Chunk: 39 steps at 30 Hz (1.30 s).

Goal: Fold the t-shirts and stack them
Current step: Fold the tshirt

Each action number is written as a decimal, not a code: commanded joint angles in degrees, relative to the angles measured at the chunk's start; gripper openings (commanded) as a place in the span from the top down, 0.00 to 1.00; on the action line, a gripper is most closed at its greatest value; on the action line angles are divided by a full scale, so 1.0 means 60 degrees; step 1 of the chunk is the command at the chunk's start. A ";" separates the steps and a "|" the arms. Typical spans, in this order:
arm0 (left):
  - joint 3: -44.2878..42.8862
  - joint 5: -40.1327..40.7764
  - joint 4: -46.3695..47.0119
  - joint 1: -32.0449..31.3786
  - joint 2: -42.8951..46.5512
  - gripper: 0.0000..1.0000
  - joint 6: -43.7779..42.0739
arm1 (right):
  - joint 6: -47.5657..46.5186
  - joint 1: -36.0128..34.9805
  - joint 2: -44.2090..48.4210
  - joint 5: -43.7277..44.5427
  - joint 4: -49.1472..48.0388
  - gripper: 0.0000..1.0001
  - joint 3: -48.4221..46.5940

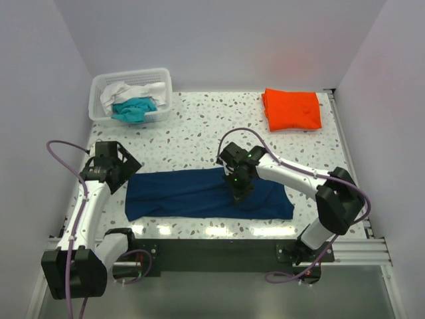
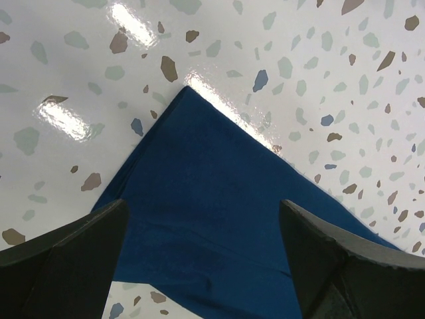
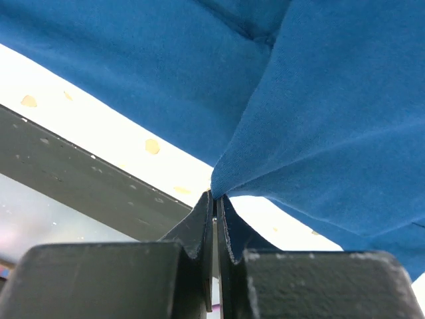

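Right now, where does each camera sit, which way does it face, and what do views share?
Top external: above and behind the bases, looking down on the table; both arms show.
Left wrist: looks down past its open left hand at a corner of the navy t-shirt.
Right wrist: low over the table, right hand shut on a navy fold.
Shared: all show the navy t-shirt.

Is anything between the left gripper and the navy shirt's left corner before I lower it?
Nothing visible does. The open left gripper points straight at the corner of the navy shirt, which lies flat on the table.
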<state>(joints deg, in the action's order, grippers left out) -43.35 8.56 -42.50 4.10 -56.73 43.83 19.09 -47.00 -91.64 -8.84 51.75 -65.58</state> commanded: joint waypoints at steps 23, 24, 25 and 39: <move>0.0004 -0.0049 0.0140 0.0093 -0.0052 0.00 -0.0230 | 0.0700 -0.0150 -0.1735 -0.0930 -0.1066 0.57 -0.1198; 0.0004 -0.0064 0.0155 0.0093 -0.0066 0.00 -0.0230 | 0.0671 -0.0150 -0.1633 -0.0842 -0.1022 0.50 -0.1213; 0.0004 -0.0078 0.0140 0.0079 -0.0081 0.00 -0.0245 | 0.0656 -0.0150 -0.1371 -0.0768 -0.0993 0.42 -0.1213; 0.0354 -0.0837 0.0681 0.0093 -0.0213 0.00 -0.0231 | 0.1755 0.2059 0.3197 0.0188 -0.1195 0.03 0.2035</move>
<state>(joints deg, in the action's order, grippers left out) -42.87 7.03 -41.58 4.12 -57.93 43.70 26.76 -40.34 -76.69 -6.20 45.54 -59.55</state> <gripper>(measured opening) 0.997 0.980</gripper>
